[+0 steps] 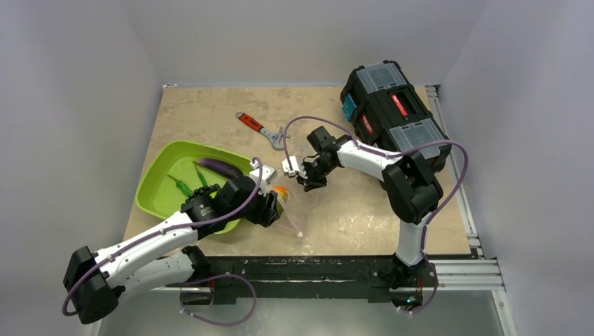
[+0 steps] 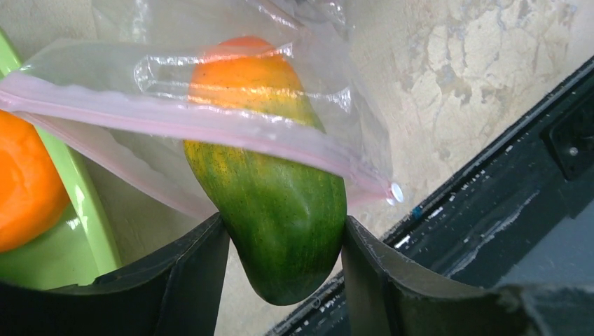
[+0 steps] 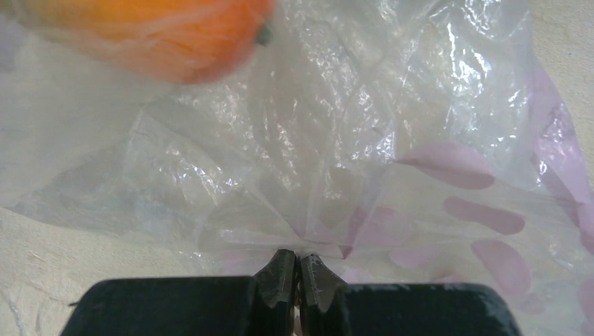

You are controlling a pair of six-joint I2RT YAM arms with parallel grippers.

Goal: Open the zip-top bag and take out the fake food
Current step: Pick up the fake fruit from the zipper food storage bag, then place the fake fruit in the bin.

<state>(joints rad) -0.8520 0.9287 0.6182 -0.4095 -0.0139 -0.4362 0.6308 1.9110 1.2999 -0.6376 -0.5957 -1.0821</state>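
Top external, surface: flat beige surface [image 1: 364,217], matt, with a mottled stone-like pattern.
Top external, tray: glossy lime-green plastic tray [image 1: 157,183] with a rounded rim, at the left. It holds a shiny dark purple eggplant [image 1: 218,167] and slim green pods [image 1: 183,187].
Top external, bag: clear crinkly zip-top bag [image 1: 293,210] on the surface just right of the tray, between both end effectors.
Top external, left arm: low and extended across the tray's near corner, left end effector [image 1: 270,207] at the bag's left side.
Top external, right arm: elbow folded, forearm pointing left, right end effector [image 1: 303,179] at the bag's far end.
Top external, far side: red-handled metal wrench [image 1: 258,129] and black hard-plastic toolbox [image 1: 392,112].
Left wrist, fruit: smooth oblong plastic fruit [image 2: 280,189], green at the near end and orange at the far end. The far end is inside the bag's parted mouth.
Left wrist, zip strip: pink-red zip strip [image 2: 210,126] crosses over the fruit.
Left wrist, end effector: black fingers [image 2: 199,273] press both sides of the green end, clamped on it.
Left wrist, round fruit: dimpled orange round fruit [image 2: 24,182] in the tray at the left edge.
Right wrist, bag: wrinkled film with folds fanning out from the pinch and pale pink oval patches at the right.
Right wrist, end effector: fingertips together, clamped on a gathered fold of the bag.
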